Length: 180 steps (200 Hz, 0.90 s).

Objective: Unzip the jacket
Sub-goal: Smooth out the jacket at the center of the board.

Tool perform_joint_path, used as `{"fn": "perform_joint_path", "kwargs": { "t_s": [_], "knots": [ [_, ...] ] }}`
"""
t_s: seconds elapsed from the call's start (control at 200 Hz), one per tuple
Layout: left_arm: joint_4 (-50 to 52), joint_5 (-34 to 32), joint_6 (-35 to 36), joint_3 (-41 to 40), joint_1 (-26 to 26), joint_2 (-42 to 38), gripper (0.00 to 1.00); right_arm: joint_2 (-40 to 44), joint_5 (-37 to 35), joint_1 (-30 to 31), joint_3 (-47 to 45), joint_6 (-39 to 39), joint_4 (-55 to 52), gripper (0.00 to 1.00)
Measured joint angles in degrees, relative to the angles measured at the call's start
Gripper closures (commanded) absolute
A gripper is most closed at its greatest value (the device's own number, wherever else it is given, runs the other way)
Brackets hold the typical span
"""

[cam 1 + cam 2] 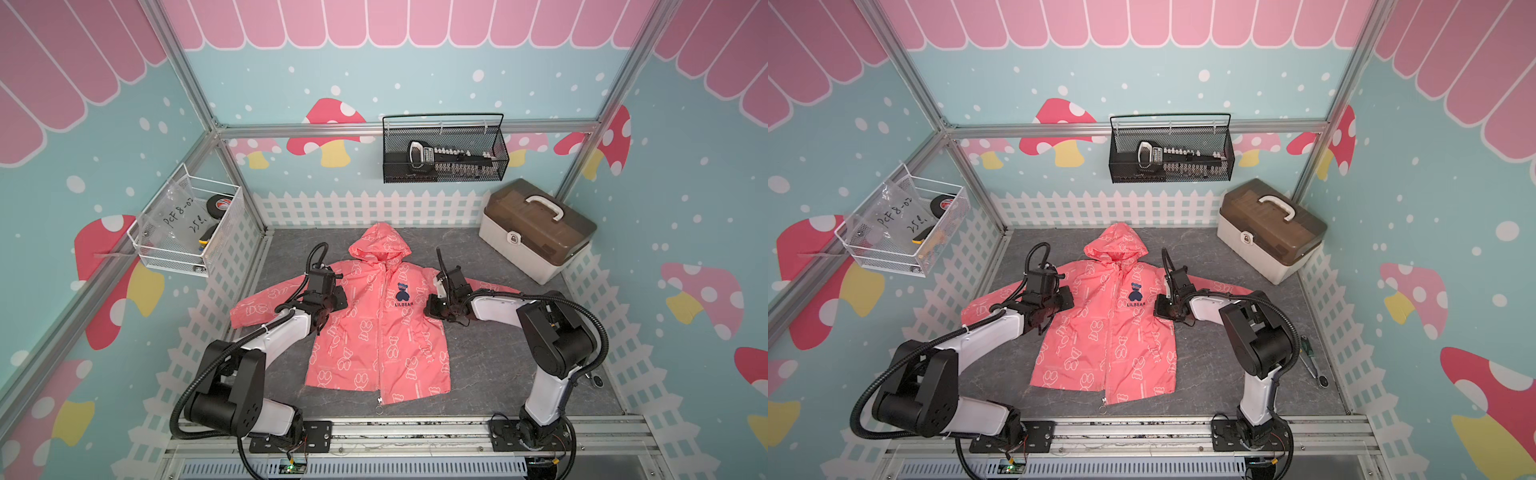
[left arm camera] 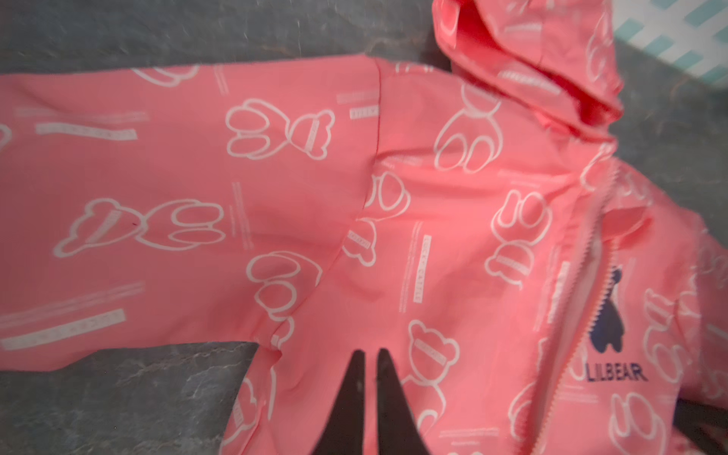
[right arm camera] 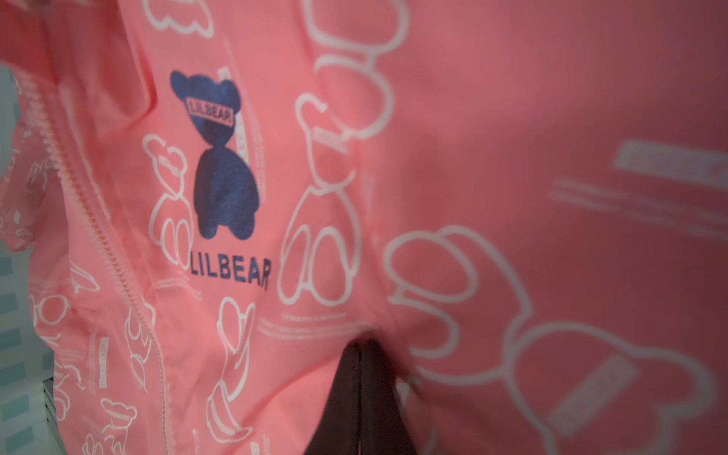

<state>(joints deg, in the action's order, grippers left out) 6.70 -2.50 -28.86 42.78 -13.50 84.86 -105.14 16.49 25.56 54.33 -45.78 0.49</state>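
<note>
I see the jacket (image 1: pixel 365 340) lying flat, front up, on the table (image 1: pixel 498 374), hood (image 1: pixel 380 245) toward the back wall. The slider (image 1: pixel 379 400) sits at the hem, and the teeth gape at the collar. The left gripper (image 2: pixel 370 353) is over the chest by the armpit, jaws almost together; I cannot tell if cloth is caught. The right gripper (image 3: pixel 360 344) is beside the logo (image 3: pixel 220 157), jaws pressed together, pinching puckered cloth.

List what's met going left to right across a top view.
In order: white wire wall basket → left gripper → navy bear logo on the coral-pink hooded jacket → right gripper → beige plastic toolbox with brown lid.
</note>
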Motion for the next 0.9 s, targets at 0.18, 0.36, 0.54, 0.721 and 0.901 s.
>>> {"fn": "perform_joint_path", "kwargs": {
  "t_s": [0.18, 0.36, 0.54, 0.721, 0.901],
  "knots": [
    [-3.45, 2.32, -7.61, -7.58, -0.68, 2.29, 1.0, 4.31, -0.48, -6.08, -8.35, -2.89, 7.69, 0.98],
    [-6.67, 1.44, -12.61, -12.68, -3.23, -1.68, 1.0, 6.34, -1.68, -8.24, -10.84, -2.69, 8.55, 0.96],
    [-3.91, -0.83, -13.66, -16.31, -5.14, -8.46, 0.79, 6.56, -0.44, -8.48, -10.64, 1.75, 8.07, 0.85],
    [2.19, -3.87, -11.91, -14.47, -7.34, -16.61, 0.51, 10.62, 1.27, -8.55, -10.64, 8.61, 3.58, 0.8],
    [4.66, -7.61, -9.29, -10.84, -9.42, -24.55, 0.54, 11.47, 4.33, -7.87, -2.43, 14.8, -2.08, 0.91]
  ]
}}
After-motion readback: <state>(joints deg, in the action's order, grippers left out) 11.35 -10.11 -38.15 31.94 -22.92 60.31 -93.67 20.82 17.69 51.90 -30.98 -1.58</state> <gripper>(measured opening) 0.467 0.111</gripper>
